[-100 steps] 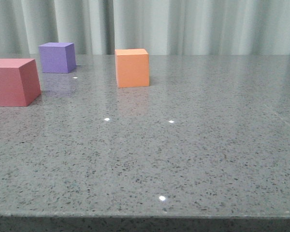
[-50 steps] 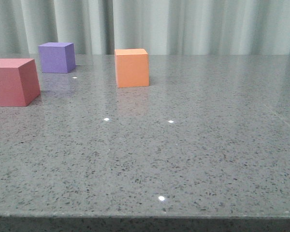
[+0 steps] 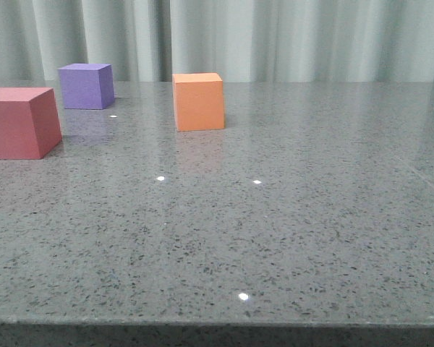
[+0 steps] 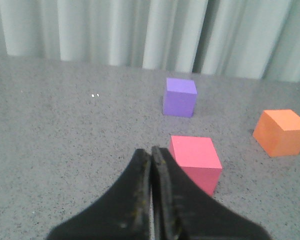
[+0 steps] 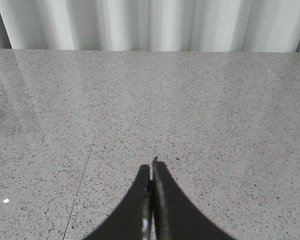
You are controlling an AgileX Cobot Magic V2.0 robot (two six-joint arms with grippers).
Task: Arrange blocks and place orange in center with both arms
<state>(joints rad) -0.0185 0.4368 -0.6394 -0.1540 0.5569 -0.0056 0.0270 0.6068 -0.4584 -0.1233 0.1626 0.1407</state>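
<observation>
In the front view the dull red cube [image 3: 18,121] sits at the left edge, the purple cube [image 3: 85,85] behind it, and the orange cube [image 3: 198,100] to their right. No gripper shows in the front view. In the left wrist view my left gripper [image 4: 151,150] is shut and empty, above the table just short of the red cube [image 4: 195,159]; the purple cube [image 4: 179,96] lies beyond it and the orange cube [image 4: 281,132] off to the side. In the right wrist view my right gripper [image 5: 152,166] is shut and empty over bare table; no cube shows there.
The grey speckled table [image 3: 275,217] runs back to a pale pleated curtain [image 3: 275,36]. A thin seam line [image 5: 85,170] crosses the table in the right wrist view. The table's front edge [image 3: 217,323] runs along the bottom of the front view.
The front view has shifted very slightly; the cubes have not moved on the table. No gripper has come into the front view.
</observation>
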